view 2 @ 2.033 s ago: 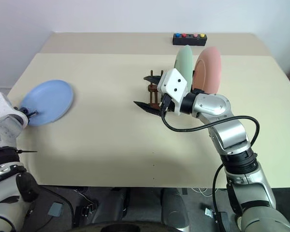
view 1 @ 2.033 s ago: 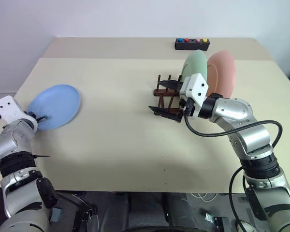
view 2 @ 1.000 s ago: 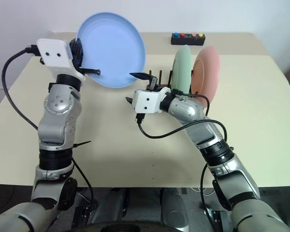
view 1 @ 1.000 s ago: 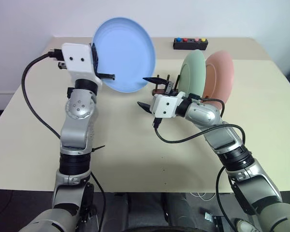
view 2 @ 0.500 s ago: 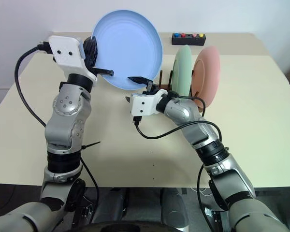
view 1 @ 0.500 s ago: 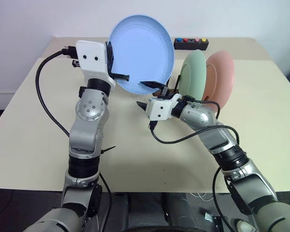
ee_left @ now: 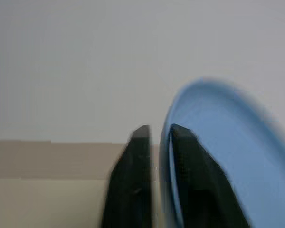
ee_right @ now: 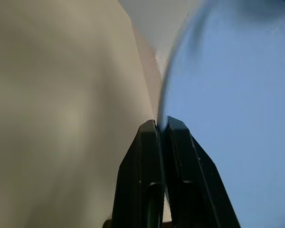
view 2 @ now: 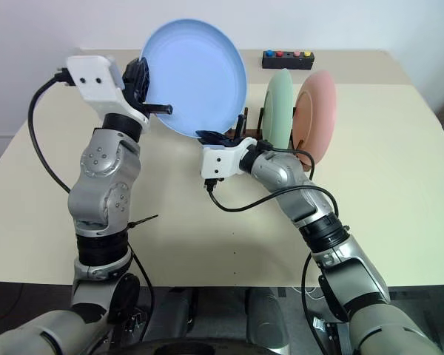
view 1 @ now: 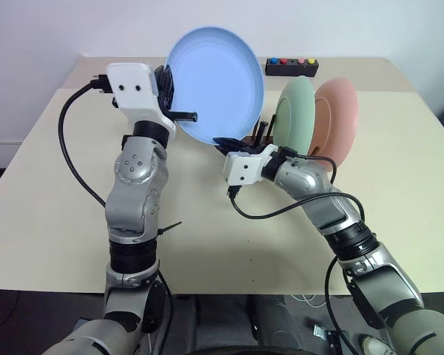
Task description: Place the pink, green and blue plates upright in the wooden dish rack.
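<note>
The blue plate (view 1: 215,80) is up in the air, tilted nearly upright, just to the left of the rack (view 1: 256,136) and above the counter (view 1: 207,222). Both tools have its rim between their fingers. The left tool (view 1: 179,115) is at the plate's left edge; from its wrist camera the two black fingers (ee_left: 133,185) straddle the rim with a small gap showing beside it, so its hold looks loosened rather than tight. The right tool (view 1: 229,143) is at the plate's lower edge, close in front of the rack, and its wrist view shows the fingers (ee_right: 147,171) pressed together on the rim, pinching it firmly.

The green plate (view 1: 296,111) stands upright in the rack, toward its right end, and the pink plate (view 1: 339,118) stands upright just behind it on the rack's far right side, the two close together and roughly parallel. The rack's dark pegs poke up at the left of the green plate, partly hidden behind the right tool and the blue plate's lower edge.

Beyond the rack, near the counter's far edge, sits a small black box (view 1: 291,67) with coloured buttons.
</note>
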### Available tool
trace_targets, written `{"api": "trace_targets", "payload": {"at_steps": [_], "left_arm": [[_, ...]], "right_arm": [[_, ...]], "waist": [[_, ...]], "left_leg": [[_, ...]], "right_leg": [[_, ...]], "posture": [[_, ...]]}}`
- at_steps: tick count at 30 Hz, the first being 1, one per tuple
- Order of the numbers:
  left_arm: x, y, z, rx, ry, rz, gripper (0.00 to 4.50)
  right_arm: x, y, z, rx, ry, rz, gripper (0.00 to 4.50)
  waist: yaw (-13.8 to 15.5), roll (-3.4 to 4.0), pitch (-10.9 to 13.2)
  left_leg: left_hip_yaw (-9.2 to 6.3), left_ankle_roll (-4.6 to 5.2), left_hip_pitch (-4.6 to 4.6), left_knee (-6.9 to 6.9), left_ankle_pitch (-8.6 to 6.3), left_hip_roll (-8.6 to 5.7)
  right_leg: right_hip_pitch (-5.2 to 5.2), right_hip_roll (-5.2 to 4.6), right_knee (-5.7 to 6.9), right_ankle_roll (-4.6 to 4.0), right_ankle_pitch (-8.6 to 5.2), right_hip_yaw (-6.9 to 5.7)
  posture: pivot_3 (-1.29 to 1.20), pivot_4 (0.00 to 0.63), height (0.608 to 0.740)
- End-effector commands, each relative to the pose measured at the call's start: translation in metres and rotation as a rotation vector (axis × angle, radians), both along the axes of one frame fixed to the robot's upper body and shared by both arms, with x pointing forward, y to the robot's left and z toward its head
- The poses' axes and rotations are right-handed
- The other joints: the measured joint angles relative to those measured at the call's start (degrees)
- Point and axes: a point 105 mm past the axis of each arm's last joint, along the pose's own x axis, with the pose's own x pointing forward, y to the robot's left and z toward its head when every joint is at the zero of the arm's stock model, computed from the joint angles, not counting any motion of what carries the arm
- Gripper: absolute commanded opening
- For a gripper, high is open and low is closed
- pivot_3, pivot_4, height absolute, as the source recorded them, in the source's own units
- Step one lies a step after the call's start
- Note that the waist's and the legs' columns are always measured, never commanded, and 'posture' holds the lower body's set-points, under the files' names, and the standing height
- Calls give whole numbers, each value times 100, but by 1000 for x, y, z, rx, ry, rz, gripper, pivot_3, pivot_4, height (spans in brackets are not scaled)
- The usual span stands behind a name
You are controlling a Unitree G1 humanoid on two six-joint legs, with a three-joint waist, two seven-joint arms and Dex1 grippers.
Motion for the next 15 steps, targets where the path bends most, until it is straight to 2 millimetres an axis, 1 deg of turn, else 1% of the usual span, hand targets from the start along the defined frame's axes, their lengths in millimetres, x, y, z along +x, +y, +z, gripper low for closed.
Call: {"api": "trace_targets", "payload": {"at_steps": [1,4,5,9,11,13,14,15], "left_arm": [[-19,16,33,-157,-164,-12,2523],[-22,38,40,-248,-208,55,4181],[-23,47,41,-268,-219,86,4477],[-28,79,49,-259,-274,226,4477],[-28,93,48,-238,-270,284,4477],[-27,101,45,-208,-259,318,4477],[-26,106,40,-160,-239,342,4477],[-21,108,26,-44,-190,342,4477]], "right_arm": [[-6,5,18,25,-89,32,0],[-6,5,20,51,-80,36,0],[-6,5,20,55,-78,37,0],[-7,6,25,85,-79,43,0],[-8,5,28,105,-81,47,0],[-9,5,32,134,-77,56,0],[-10,5,37,182,-61,62,0],[-11,4,48,266,-32,75,0]], "waist": [[-7,0,0],[-6,0,0],[-6,0,0],[-11,0,0],[-8,0,0],[-7,0,0],[-3,0,0],[-10,0,-1]], "left_leg": [[0,0,0,0,0,0],[0,-1,1,0,1,0],[0,-1,1,0,1,0],[0,-1,1,0,1,0],[0,-1,1,0,1,0],[0,-1,1,0,1,0],[0,-1,1,1,1,0],[0,-1,1,1,1,0]], "right_leg": [[0,0,0,0,0,0],[1,0,0,0,0,0],[2,1,-1,0,0,0],[2,2,-1,0,0,0],[2,2,-1,0,0,0],[3,2,-1,0,0,0],[3,2,-1,0,0,0],[5,2,-1,0,0,0]], "posture": [[0,150,734],[0,150,734],[0,150,734],[0,150,734],[0,150,734],[0,150,734],[0,150,734],[0,150,734]]}}
